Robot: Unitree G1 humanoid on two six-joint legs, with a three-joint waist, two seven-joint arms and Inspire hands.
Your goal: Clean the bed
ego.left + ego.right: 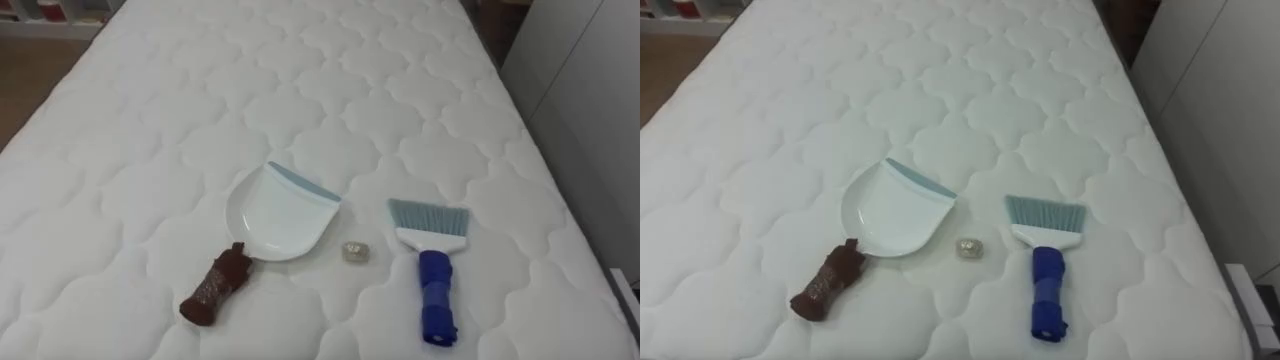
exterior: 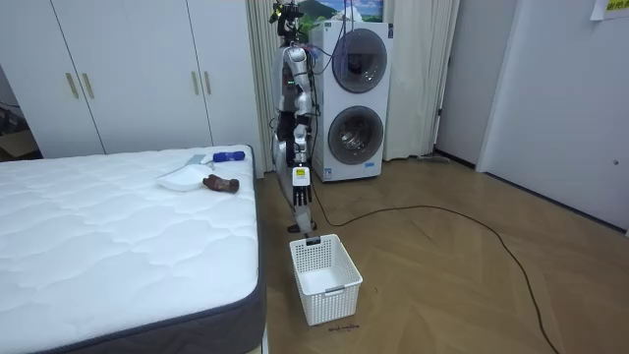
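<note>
- The left hand (image 2: 302,185) hangs low beside the robot's body, by the edge of the white quilted mattress (image 1: 150,120). It is fully open. No tool is held in it.
- The small crumpled silvery scrap (image 1: 356,251) lies ahead of and above that hand on the bed. It sits between the two tools, just beside the pan's rounded rim.
- The white plastic dustpan with a pale blue lip (image 1: 275,215) lies on the left hand's side. Its brown textured handle (image 1: 215,290) points back toward the robot, so the handle is probably best taken first.
- The blue-handled brush with grey-blue bristles (image 1: 435,290) lies to the right and would suit the right hand.
- The pan's lip faces away from the scrap, so the pan should be turned until the lip meets it.
- The lip should be pressed lightly into the soft quilting, or the scrap may slip beneath it.
- Short strokes toward the pan are advised.
- The white lattice basket (image 2: 324,280) stands on the floor near the hand, probably for emptying the pan.
</note>
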